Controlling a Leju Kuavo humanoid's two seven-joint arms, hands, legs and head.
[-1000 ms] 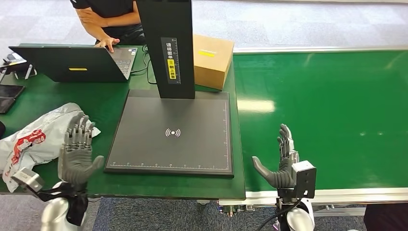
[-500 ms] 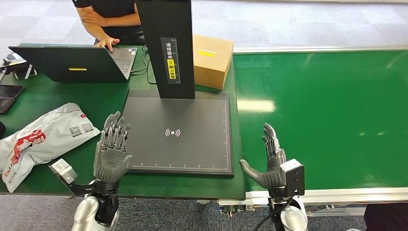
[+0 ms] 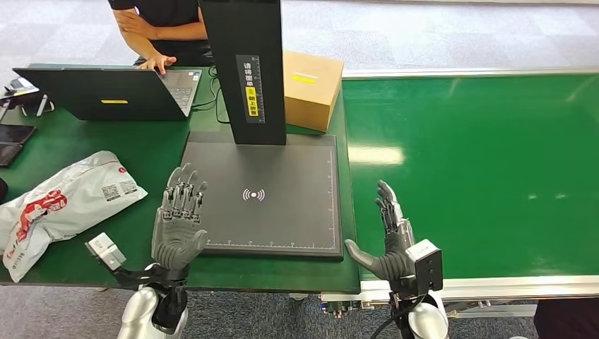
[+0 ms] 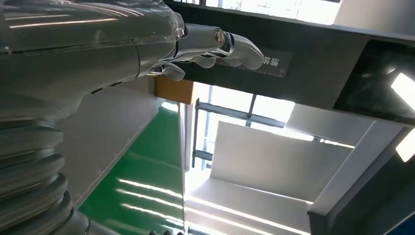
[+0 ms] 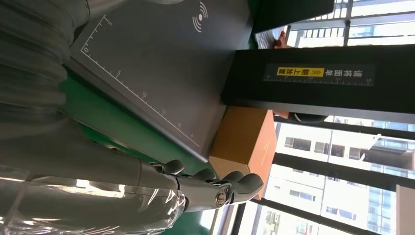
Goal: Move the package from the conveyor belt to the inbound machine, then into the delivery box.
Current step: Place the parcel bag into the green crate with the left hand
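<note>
Left hand (image 3: 179,224): fingers spread, holding nothing, over the machine's near-left corner.
Right hand (image 3: 390,244): splayed, empty, at the conveyor belt (image 3: 480,169) edge.
Inbound machine (image 3: 265,198): bare plate.
Package (image 3: 60,201): left on the table, probably a poly mailer.
Cardboard box (image 3: 311,88): behind the machine.

I see a white package (image 3: 67,201) with red print; green conveyor belt (image 3: 480,169); black inbound machine (image 3: 258,191); brown box (image 3: 311,88).

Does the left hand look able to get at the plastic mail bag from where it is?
Probably yes. The left hand is open and holds nothing, and the mail bag lies just beside it on the table, with nothing between them.
</note>
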